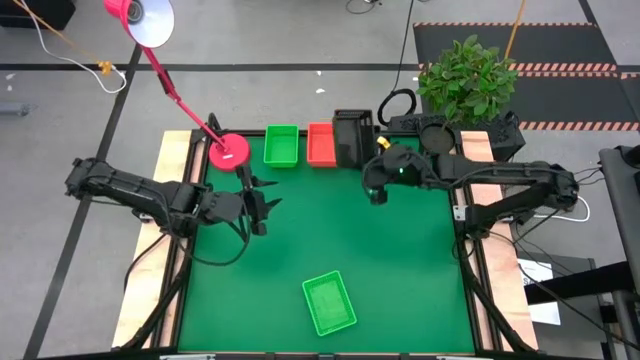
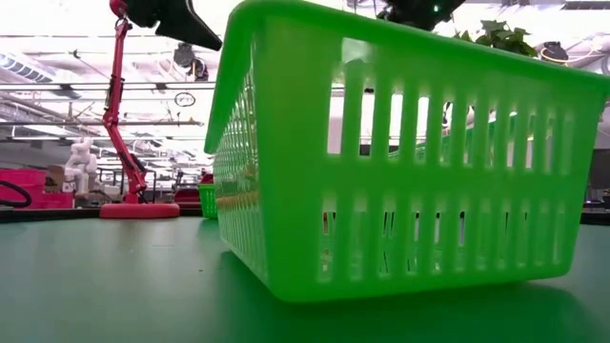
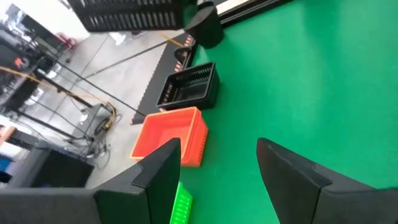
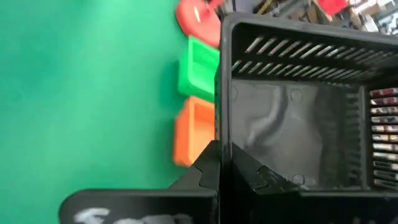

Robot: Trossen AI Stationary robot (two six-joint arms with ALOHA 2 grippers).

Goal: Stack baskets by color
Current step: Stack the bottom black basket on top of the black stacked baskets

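Green mat [image 1: 340, 240]: covered the whole work area; most of it bare, w/ baskets lined along the far edge.
Lamp: pink round base [image 1: 229, 152] sat at far-left of the mat, just beside the row; not a task item.
R arm: reached in from the right, right gripper [image 1: 375, 190] near the far row, fingers clamped on the wall of a black basket [image 4: 298, 118]. Basket hung off the mat, tilted; judged to be in carry toward the black stack.
L arm: left gripper [image 1: 262, 205] hovered left of centre, fingers [image 3: 292, 174] part open, nothing between them. Judged free for the next pick.
Far row: green stack [image 1: 282, 146], then orange-red stack [image 1: 321, 145], then black stack [image 1: 351, 136], side by side, touching or nearly so. Count per stack: cannot tell.
Stray: one green basket [image 1: 329, 303] lay alone near the front edge, upright, skewed, well apart from the row. Judged the last green to go.
Risk: one-wall grip, load may swing.
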